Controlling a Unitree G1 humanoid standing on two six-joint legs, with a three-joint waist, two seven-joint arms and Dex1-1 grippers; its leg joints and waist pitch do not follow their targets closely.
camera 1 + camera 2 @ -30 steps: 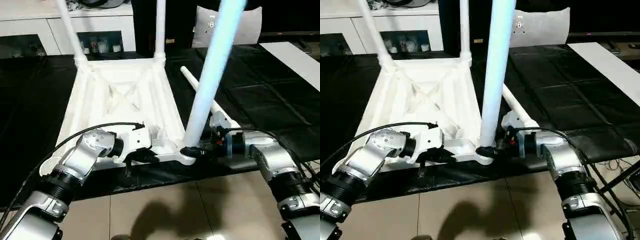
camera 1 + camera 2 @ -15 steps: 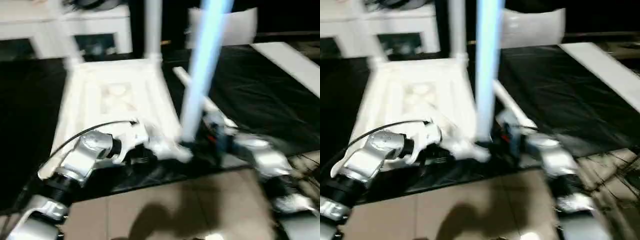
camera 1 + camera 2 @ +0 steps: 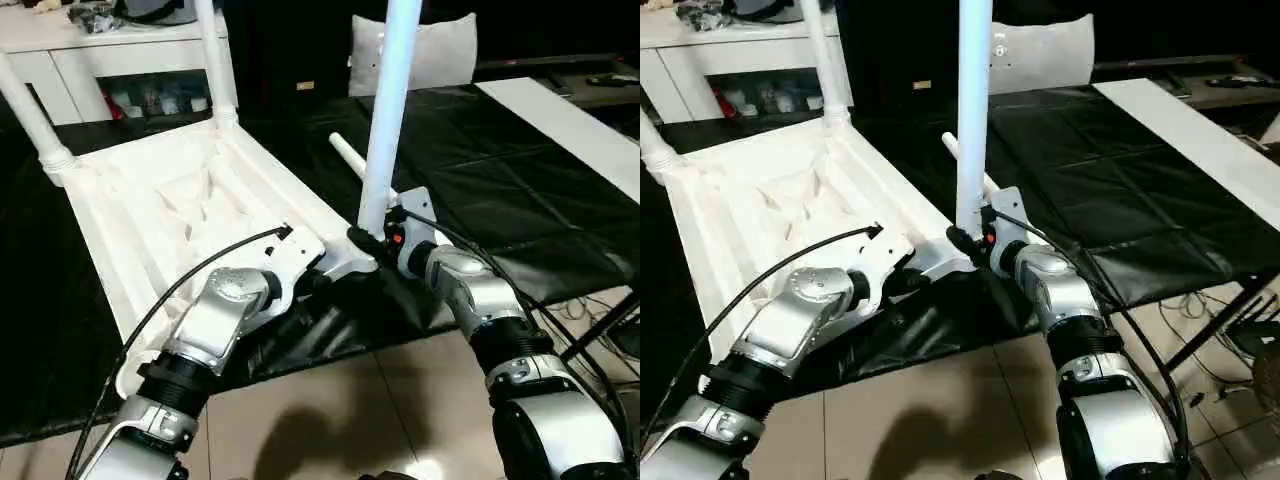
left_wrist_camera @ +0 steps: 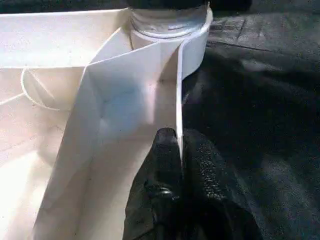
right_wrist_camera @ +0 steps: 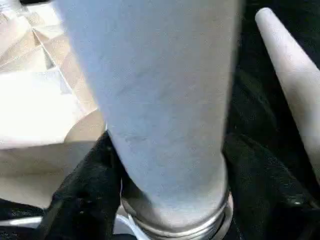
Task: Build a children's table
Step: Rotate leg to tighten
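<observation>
The children's table top (image 3: 150,210) lies upside down on the black work table, ribbed side up. Two white legs (image 3: 212,60) (image 3: 30,115) stand in its far corner sockets. A third leg (image 3: 385,120) stands upright in the near right corner socket. My right gripper (image 3: 368,240) is shut around this leg's base, one black finger (image 5: 85,190) on each side. My left gripper (image 4: 179,145) is shut on the top's thin rim wall beside that socket. A fourth leg (image 3: 345,158) lies loose on the black cover behind the held one.
The black-covered work table (image 3: 500,200) stretches right, with a white board (image 3: 560,120) along its far right. A white cabinet (image 3: 100,60) and a white cushion (image 3: 430,55) stand behind. Tiled floor (image 3: 350,420) lies below the work table's near edge.
The whole picture has swung and tilted, so the camera moved. Both grippers keep their holds, the left on the rim and the right on the upright leg.
</observation>
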